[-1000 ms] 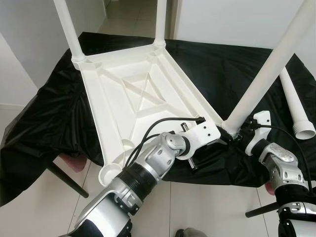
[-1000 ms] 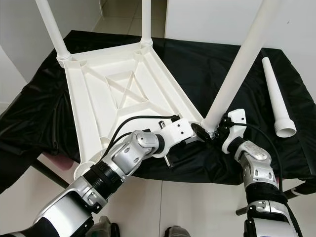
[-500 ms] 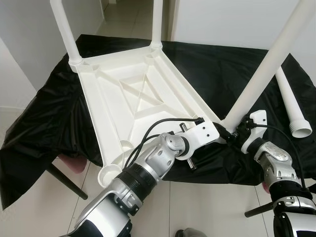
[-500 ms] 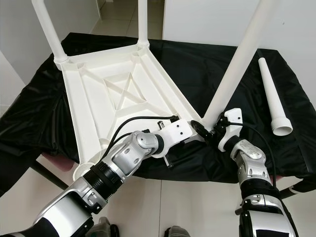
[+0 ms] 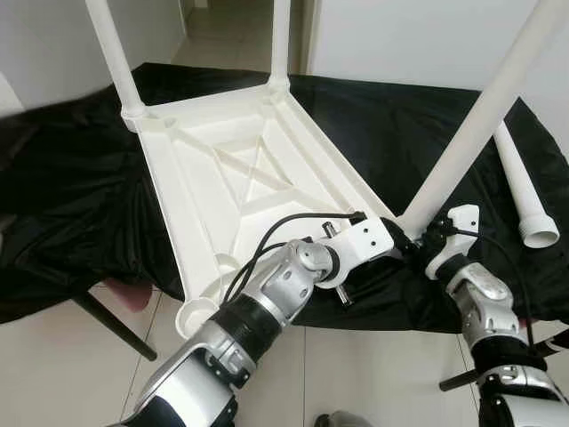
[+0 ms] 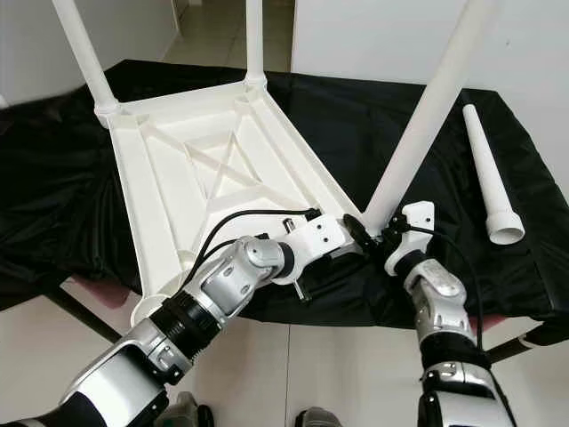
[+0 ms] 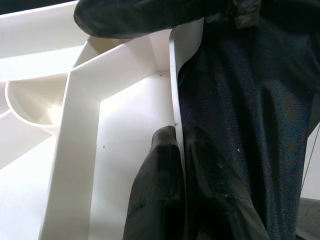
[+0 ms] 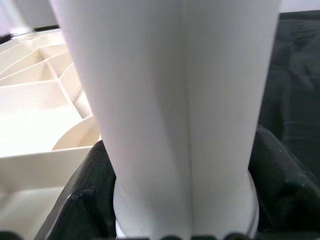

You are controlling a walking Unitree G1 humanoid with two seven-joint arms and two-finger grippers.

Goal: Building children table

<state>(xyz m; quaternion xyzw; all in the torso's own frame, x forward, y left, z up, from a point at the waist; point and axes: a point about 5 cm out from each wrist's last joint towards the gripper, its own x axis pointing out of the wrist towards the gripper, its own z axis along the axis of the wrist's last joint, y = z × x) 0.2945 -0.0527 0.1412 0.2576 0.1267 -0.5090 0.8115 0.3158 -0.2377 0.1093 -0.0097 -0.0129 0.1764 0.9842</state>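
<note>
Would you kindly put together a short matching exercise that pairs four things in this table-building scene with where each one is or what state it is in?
Things:
1. left gripper
2. right gripper
3. loose leg
4. empty corner socket

States:
A. lying flat on the black cloth
B. shut on the tabletop rim
C. at the near left corner, no leg in it
D. around the base of the tilted leg

Pairs: 1-B, 2-D, 3-A, 4-C

1. A black, wrinkled plastic sheet (image 5: 418,116) covers the supporting surface.
2. An upside-down white plastic child's table top (image 5: 244,178) rests directly on the sheet.
3. A loose white plastic table leg (image 5: 524,191) lies on the sheet, well apart from the top.
</note>
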